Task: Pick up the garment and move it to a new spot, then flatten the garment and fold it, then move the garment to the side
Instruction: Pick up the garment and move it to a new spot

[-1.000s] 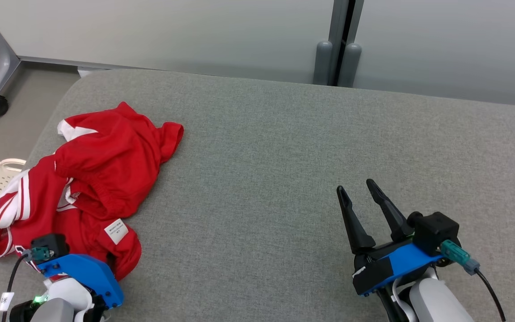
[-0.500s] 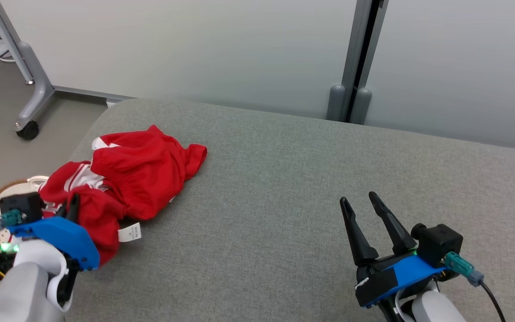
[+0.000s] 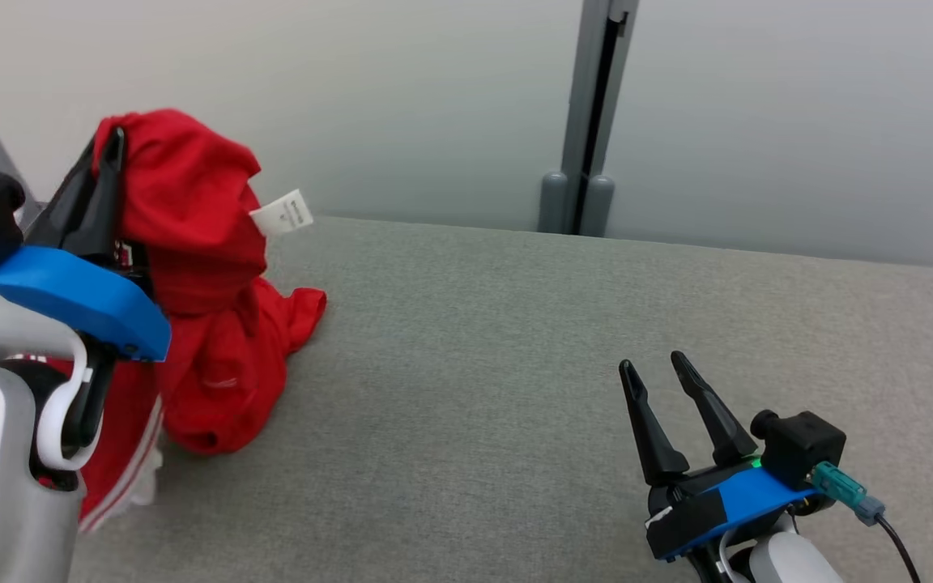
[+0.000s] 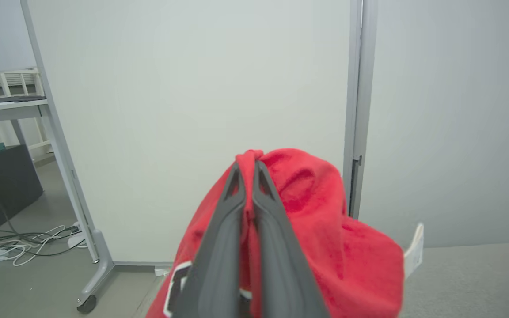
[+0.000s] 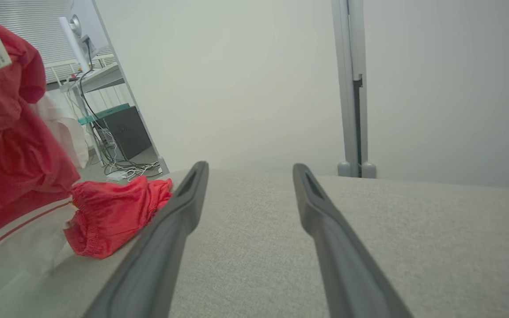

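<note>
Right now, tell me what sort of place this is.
Probably a robotics lab or test room: pale partition panels on a castered frame, loose cables on the floor beside a dark cabinet, and a grey fabric-covered worktop with the red garment.

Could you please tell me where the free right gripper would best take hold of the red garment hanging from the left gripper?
Probably the gathered end of the red garment that juts right and lies on the grey cushion. Come low from the right with the open right gripper; the rest hangs bunched under the shut left gripper.
</note>
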Motion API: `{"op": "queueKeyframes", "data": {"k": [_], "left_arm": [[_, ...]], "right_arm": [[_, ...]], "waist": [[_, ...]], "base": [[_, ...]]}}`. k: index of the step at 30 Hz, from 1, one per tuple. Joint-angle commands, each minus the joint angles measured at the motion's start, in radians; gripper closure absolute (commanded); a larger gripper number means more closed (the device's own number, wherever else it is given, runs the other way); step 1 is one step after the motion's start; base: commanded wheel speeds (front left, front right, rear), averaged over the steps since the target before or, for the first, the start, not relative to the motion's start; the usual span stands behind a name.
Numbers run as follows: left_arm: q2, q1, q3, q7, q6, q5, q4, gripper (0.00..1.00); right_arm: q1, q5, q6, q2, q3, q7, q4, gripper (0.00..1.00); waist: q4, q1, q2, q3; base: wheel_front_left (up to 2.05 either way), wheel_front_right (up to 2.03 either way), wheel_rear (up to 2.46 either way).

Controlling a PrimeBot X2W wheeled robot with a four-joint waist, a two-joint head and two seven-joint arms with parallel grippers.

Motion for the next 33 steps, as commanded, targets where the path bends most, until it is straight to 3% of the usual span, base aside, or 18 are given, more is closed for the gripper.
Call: {"op": "queueKeyframes", "data": {"k": [1, 7, 12, 16, 22, 23, 25, 33], "left_arm": [[-0.002, -0.003, -0.006, 0.028, 0.009, -0.010, -0.079, 1.00], [-0.037, -0.022, -0.040, 0.096, 0.023, -0.039, -0.272, 1.00], [-0.081, -0.023, -0.074, 0.102, 0.036, -0.053, -0.310, 1.00], [-0.136, 0.015, -0.109, 0.071, 0.036, -0.076, -0.251, 1.00], [-0.229, 0.056, -0.174, -0.056, 0.005, -0.085, 0.011, 1.00], [-0.249, 0.053, -0.190, -0.084, -0.008, -0.085, 0.060, 0.73], [-0.282, 0.046, -0.236, -0.130, -0.033, -0.085, 0.158, 0.00], [-0.331, -0.011, -0.350, -0.271, -0.068, -0.100, 0.338, 0.00]], "right_arm": [[0.008, 0.001, 0.000, -0.003, -0.004, 0.000, -0.006, 0.00], [-0.005, -0.006, 0.000, -0.003, -0.012, -0.001, -0.014, 0.00], [-0.013, -0.018, 0.000, -0.003, -0.026, 0.000, -0.018, 0.00], [-0.022, -0.026, 0.000, -0.003, -0.027, -0.001, -0.018, 0.00], [-0.034, -0.027, 0.000, -0.003, -0.011, 0.000, -0.012, 0.00], [-0.037, -0.026, 0.000, -0.003, -0.011, -0.001, -0.012, 0.00], [-0.044, -0.025, 0.000, -0.003, -0.012, -0.001, -0.013, 0.00], [-0.047, -0.033, 0.000, -0.004, -0.023, 0.000, -0.011, 0.00]], "waist": [[-0.041, 0.0001, 0.0000, -0.012], [-0.170, 0.0001, 0.0000, -0.006], [-0.291, 0.0001, 0.0000, 0.007], [-0.380, 0.0001, 0.0000, 0.027], [-0.469, 0.0001, 0.0000, 0.062], [-0.476, 0.0001, 0.0000, 0.068], [-0.484, 0.0001, 0.0000, 0.083], [-0.447, 0.0001, 0.0000, 0.103]], "base": [[0.00, 0.00, 0.00], [0.00, 0.00, 0.00], [0.00, 0.00, 0.00], [0.00, 0.00, 0.00], [0.00, 0.00, 0.00], [0.00, 0.00, 0.00], [0.00, 0.00, 0.00], [0.00, 0.00, 0.00]]}}
